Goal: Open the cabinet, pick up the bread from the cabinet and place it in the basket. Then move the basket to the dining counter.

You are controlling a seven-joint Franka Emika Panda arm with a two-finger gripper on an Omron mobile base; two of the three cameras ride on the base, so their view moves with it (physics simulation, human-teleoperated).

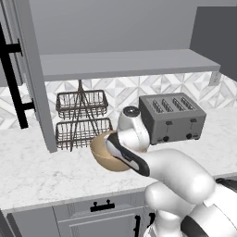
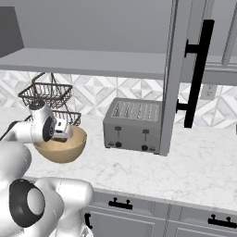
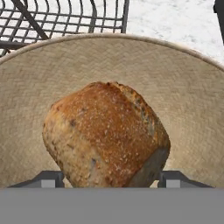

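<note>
The bread [image 3: 107,135], a golden-brown crusty bun, sits tilted between my two fingertips. My gripper [image 3: 113,179] is shut on it, just above the inside of the basket [image 3: 192,109]. The basket [image 1: 104,159] is a tan round bowl on the marble worktop, in front of the wire rack. In the right base view my hand reaches down into the basket [image 2: 65,150]. The cabinet stands open, its door [image 1: 37,78] swung out at the left with a long black handle [image 1: 14,78], and its grey shelf [image 1: 125,62] is bare. The dining counter is out of view.
A dark two-tier wire rack [image 1: 82,118] stands right behind the basket. A grey toaster [image 1: 172,118] sits to the basket's right. The open cabinet door [image 2: 178,69] hangs over the worktop. Grey drawers [image 1: 102,210] run below the counter's front edge.
</note>
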